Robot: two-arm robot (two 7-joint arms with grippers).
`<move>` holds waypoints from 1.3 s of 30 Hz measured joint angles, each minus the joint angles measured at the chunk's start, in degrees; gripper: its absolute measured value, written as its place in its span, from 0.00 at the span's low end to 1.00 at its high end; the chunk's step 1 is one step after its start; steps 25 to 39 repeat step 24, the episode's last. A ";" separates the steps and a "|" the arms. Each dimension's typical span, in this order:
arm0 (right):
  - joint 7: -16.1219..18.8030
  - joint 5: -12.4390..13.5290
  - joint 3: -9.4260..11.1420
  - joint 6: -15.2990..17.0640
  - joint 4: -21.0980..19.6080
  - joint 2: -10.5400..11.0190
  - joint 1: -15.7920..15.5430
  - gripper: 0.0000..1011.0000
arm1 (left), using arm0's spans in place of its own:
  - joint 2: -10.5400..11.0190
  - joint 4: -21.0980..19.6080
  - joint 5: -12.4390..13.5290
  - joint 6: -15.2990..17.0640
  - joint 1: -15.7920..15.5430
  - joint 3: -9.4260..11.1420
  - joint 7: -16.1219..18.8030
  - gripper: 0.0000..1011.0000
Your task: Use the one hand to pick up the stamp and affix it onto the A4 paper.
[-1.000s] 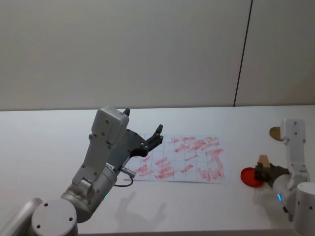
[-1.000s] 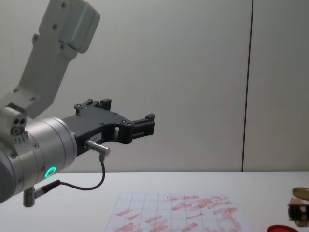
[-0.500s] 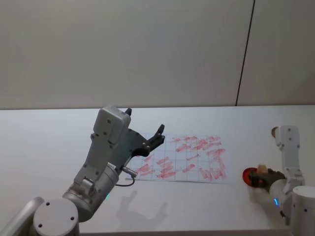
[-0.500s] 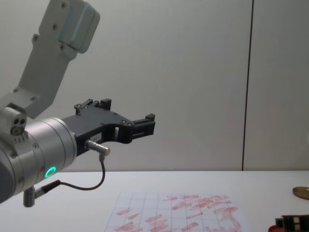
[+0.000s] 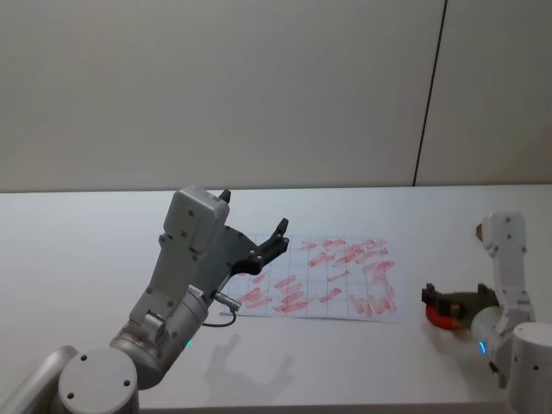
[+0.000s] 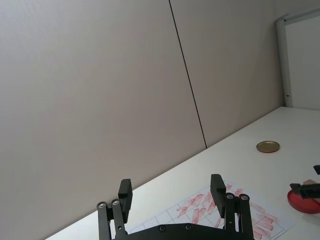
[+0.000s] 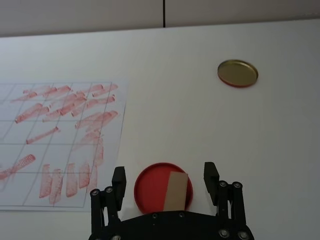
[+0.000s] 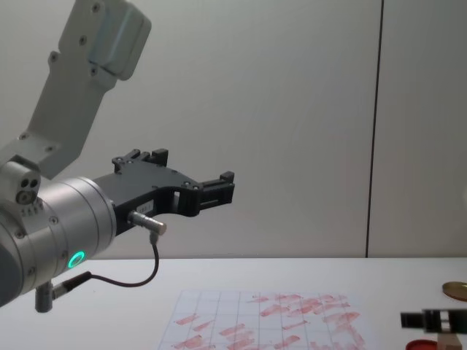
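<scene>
The stamp (image 7: 176,191), a small tan wood block, rests on a flat red disc (image 7: 150,187) to the right of the A4 paper (image 7: 55,130). My right gripper (image 7: 165,171) is open, with a black finger on either side of the stamp and clear of it. From the chest, its fingers (image 8: 430,319) sit just above the stamp (image 8: 449,341). From the head, the right gripper (image 5: 442,299) hangs low over the red disc (image 5: 440,319). My left gripper (image 5: 267,246) stands open and empty, raised in the air over the paper's (image 5: 323,278) left part.
A gold-brown round disc (image 7: 237,73) lies on the white table (image 7: 165,60) beyond the red disc, near the far right. The raised left arm (image 8: 66,219) takes up the left of the chest view. A wall stands behind the table.
A second ago the stamp sat in the right gripper over the red disc. The gripper now stands open with the stamp on the disc. The left arm is unmoved.
</scene>
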 joint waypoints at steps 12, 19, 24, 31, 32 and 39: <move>0.10 -0.14 0.64 -1.73 -10.88 1.28 -4.21 0.99 | 0.00 0.00 0.00 0.00 0.00 0.00 0.00 0.98; 0.34 -0.18 1.10 -2.16 -16.15 2.17 -6.52 0.99 | 0.00 0.00 0.00 0.00 0.00 0.00 0.00 0.98; 0.42 -0.21 1.29 -2.32 -18.35 2.52 -7.45 0.99 | 0.00 0.00 0.00 0.00 0.00 0.00 0.00 0.98; 0.42 -0.21 1.29 -2.32 -18.35 2.52 -7.45 0.99 | 0.00 0.00 0.00 0.00 0.00 0.00 0.00 0.98; 0.42 -0.21 1.29 -2.32 -18.35 2.52 -7.45 0.99 | 0.00 0.00 0.00 0.00 0.00 0.00 0.00 0.98; 0.42 -0.21 1.29 -2.32 -18.35 2.52 -7.45 0.99 | 0.00 0.00 0.00 0.00 0.00 0.00 0.00 0.98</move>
